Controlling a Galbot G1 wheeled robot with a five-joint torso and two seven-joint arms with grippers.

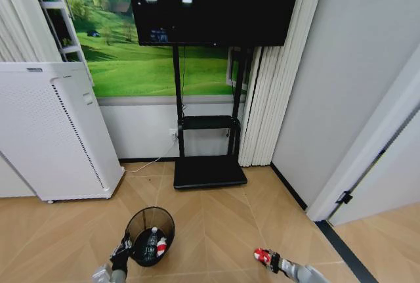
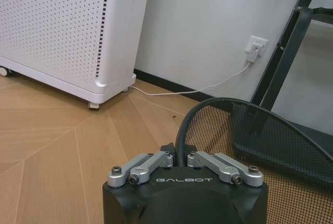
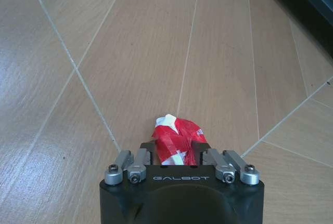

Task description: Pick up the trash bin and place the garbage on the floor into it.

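Herringbone floor [image 1: 216, 224] under white appliance [image 1: 52, 132]

High head view; close floorward wrist views.

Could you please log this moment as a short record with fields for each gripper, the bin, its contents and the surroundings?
left gripper: shut on the rim of the trash bin
right gripper: closing on a red-and-white wrapper, out to the bin's right
bin contents: clear plastic bottle and another red-and-white wrapper
floor: tan herringbone wood
surroundings: white perforated appliance to the left, black TV stand by the wall ahead
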